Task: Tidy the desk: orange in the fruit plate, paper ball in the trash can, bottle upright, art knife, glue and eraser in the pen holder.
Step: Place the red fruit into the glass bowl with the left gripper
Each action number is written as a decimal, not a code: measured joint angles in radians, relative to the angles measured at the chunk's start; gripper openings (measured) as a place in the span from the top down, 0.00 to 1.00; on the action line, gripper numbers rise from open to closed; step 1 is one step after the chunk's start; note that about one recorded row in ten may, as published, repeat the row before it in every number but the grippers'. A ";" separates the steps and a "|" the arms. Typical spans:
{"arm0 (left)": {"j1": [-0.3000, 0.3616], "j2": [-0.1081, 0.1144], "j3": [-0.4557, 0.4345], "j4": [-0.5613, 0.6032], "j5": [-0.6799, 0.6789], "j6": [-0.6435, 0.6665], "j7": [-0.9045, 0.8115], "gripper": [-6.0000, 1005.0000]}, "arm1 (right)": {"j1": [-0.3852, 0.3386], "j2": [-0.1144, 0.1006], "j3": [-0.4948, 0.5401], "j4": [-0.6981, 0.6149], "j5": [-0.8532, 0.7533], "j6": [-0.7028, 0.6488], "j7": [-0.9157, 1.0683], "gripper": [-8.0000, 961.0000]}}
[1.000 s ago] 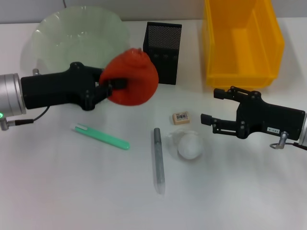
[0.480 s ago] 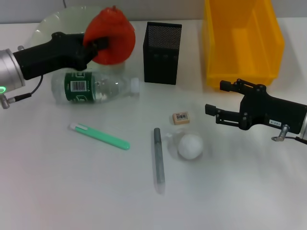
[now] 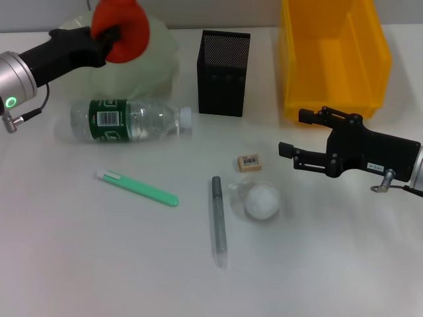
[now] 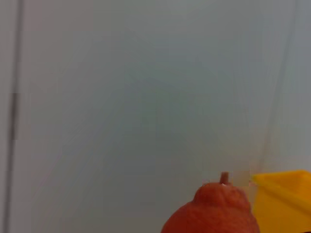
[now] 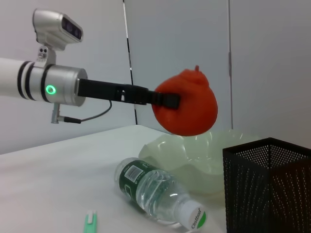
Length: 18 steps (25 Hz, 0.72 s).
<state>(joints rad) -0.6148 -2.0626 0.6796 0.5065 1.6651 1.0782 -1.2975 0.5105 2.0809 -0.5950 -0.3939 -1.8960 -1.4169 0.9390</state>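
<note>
Your left gripper (image 3: pixel 114 38) is pinching the orange (image 3: pixel 122 30), held in the air above the fruit plate (image 3: pixel 155 63); rt wrist view shows the fruit clear of the rim, not touching it. Left wrist view shows only the top of the orange w/ its stem nub and a corner of the trash can (image 3: pixel 334 56).

Taking the pen holder (image 3: pixel 223 64) as your landmark:
- Fruit plate sits just to its left, near but apart.
- Trash can stands to its right, w/ a gap between.
- Bottle (image 3: pixel 129 120) lies on its side in front-left of it, just below the plate, white cap pointing toward the holder.
- Eraser (image 3: pixel 249 162) lies in front of it, a bit right, on the table (image 3: pixel 99 264).
- Paper ball (image 3: pixel 262 201) is further front than the eraser, just beside it.
- Grey pen-like stick (image 3: pixel 219 221) lies straight in front, lengthwise, left of the paper ball.
- Green flat tool (image 3: pixel 139 188) lies front-left, below the bottle, at a slant.

Your right gripper (image 3: pixel 289 140) hovers front-right of the holder, just below the trash can, fingers spread, nothing between them, tips pointing toward the eraser.
</note>
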 joint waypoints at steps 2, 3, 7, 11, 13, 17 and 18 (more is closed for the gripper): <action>0.000 0.000 0.000 0.000 0.000 0.000 0.000 0.93 | 0.003 0.000 0.000 0.001 0.000 0.000 -0.001 0.15; -0.004 -0.004 0.000 -0.004 -0.002 -0.047 0.000 0.93 | 0.004 0.000 0.000 0.001 0.000 0.000 -0.001 0.15; -0.026 -0.004 0.000 -0.047 -0.015 -0.174 0.003 0.93 | 0.007 0.001 -0.001 0.001 0.000 0.001 -0.002 0.15; -0.031 -0.005 0.007 -0.052 -0.015 -0.213 0.009 0.93 | 0.012 0.001 -0.002 0.003 0.000 0.001 -0.002 0.15; -0.034 -0.005 0.010 -0.052 -0.015 -0.227 0.011 0.93 | 0.012 0.001 -0.002 0.003 0.000 0.001 -0.002 0.15; -0.035 -0.006 0.011 -0.055 -0.012 -0.237 0.011 0.93 | 0.013 0.001 -0.003 0.005 0.000 0.001 -0.002 0.15; -0.035 -0.006 0.011 -0.056 -0.012 -0.237 0.011 0.93 | 0.013 0.001 -0.002 0.005 0.000 0.001 -0.002 0.15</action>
<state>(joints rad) -0.6501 -2.0684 0.6903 0.4501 1.6532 0.8412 -1.2860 0.5231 2.0817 -0.5974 -0.3893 -1.8960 -1.4158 0.9372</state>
